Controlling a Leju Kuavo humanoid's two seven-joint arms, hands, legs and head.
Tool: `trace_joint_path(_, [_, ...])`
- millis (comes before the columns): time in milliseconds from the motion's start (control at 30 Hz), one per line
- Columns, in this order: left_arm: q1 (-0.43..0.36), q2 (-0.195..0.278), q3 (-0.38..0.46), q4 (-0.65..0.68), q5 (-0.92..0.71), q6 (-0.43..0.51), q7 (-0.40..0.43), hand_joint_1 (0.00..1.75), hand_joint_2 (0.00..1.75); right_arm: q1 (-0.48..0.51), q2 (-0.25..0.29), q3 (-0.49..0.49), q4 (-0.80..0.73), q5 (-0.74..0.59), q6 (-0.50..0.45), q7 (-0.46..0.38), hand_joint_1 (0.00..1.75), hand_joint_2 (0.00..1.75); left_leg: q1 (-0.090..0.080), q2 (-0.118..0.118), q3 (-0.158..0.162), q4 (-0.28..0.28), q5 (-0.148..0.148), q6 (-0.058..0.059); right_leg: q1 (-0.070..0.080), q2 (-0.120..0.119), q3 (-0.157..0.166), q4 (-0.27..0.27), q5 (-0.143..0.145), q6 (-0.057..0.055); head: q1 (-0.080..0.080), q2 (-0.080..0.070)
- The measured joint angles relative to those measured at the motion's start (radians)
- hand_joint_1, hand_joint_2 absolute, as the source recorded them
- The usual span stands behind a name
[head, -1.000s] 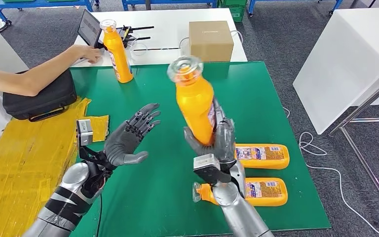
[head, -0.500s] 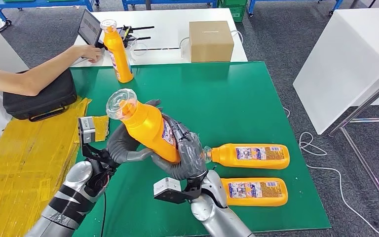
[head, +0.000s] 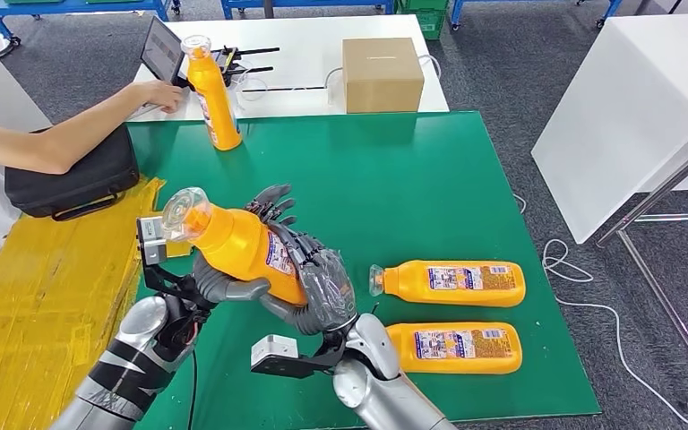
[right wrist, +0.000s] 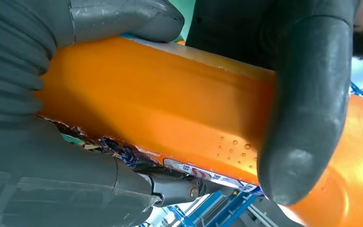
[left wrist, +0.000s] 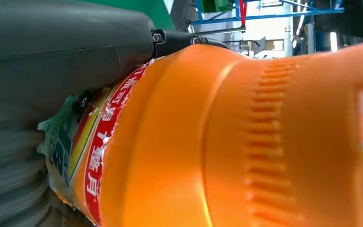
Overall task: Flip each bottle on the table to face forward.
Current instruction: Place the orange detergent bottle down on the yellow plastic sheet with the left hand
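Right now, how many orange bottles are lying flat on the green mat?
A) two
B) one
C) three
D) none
A: two bottles lie on their sides near the mat's right edge; a third stands upright at the far left, a fourth is held between both hands.

A robot test lab or workshop.
Grey carpet (head: 502,63) surrounds the green table (head: 430,179); beyond it stand blue metal racks (head: 81,7), beside it white benches (head: 627,107).
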Motion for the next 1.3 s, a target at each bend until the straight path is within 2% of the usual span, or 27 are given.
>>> trace_joint_path(533, [0.021, -0.002, 0.019, -0.002, 0.009, 0.002, -0.010, 0.00, 1.75, -0.019, 0.009, 0.006, 0.047, 0.001, 0.012, 0.017, 1.75, 1.75, 0.000, 0.000, 0.000, 0.000, 0.000, 0.000, 0.000, 0.000, 0.000, 0.000, 0.000, 0.000, 0.000, 0.000])
trace_joint_path(567, [0.022, -0.003, 0.021, -0.004, 0.008, 0.005, -0.011, 0.08, 1.75, -0.019, 0.009, 0.006, 0.049, 0.003, 0.012, 0.019, 1.75, 1.75, 0.000, 0.000, 0.000, 0.000, 0.000, 0.000, 0.000, 0.000, 0.000, 0.000, 0.000, 0.000, 0.000, 0.000])
trace_joint_path(667, [0.028, -0.009, 0.027, -0.007, 0.008, 0.018, -0.013, 1.35, 1.75, -0.020, 0.012, 0.006, 0.055, 0.007, 0.012, 0.025, 1.75, 1.75, 0.000, 0.000, 0.000, 0.000, 0.000, 0.000, 0.000, 0.000, 0.000, 0.000, 0.000, 0.000, 0.000, 0.000])
trace_joint_path(700, [0.030, -0.012, 0.029, -0.008, 0.008, 0.023, -0.013, 1.71, 1.75, -0.022, 0.013, 0.006, 0.057, 0.008, 0.012, 0.027, 1.75, 1.75, 0.000, 0.000, 0.000, 0.000, 0.000, 0.000, 0.000, 0.000, 0.000, 0.000, 0.000, 0.000, 0.000, 0.000])
trace_joint_path(1300, [0.043, -0.040, 0.045, -0.013, 0.000, 0.043, -0.012, 1.75, 1.75, -0.026, 0.014, 0.006, 0.067, 0.014, 0.004, 0.029, 1.75, 1.75, 0.000, 0.000, 0.000, 0.000, 0.000, 0.000, 0.000, 0.000, 0.000, 0.000, 0.000, 0.000, 0.000, 0.000])
